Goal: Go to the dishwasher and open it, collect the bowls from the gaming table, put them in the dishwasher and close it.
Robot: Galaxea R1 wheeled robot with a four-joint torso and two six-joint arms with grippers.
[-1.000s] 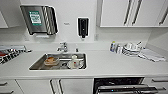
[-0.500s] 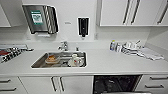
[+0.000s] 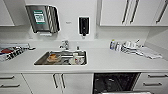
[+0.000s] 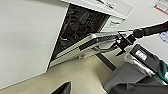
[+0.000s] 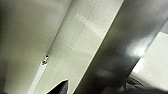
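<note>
The dishwasher (image 3: 115, 82) stands open under the white counter, right of the sink, with its dark inside and racks showing. In the left wrist view its steel door (image 4: 82, 46) hangs partway down. My right gripper (image 4: 121, 43), on a long dark arm, is at the end of the door's curved bar handle (image 4: 105, 41). The right wrist view looks closely along the brushed steel front (image 5: 117, 45). A dark tip of my left gripper (image 4: 62, 88) is near the pale floor. The bowls and the gaming table are out of view.
The sink (image 3: 61, 58) holds dishes, and a tap (image 3: 65, 45) stands behind it. Bottles and clutter (image 3: 130, 47) sit on the counter to the right, a rack (image 3: 11, 51) to the left. White cabinets flank the dishwasher. A grey bin (image 4: 140, 62) stands close to the door.
More of the dishwasher's dark opening shows below the counter than a second ago, and the door's edge has dropped lower. The whole head picture has shifted slightly.
</note>
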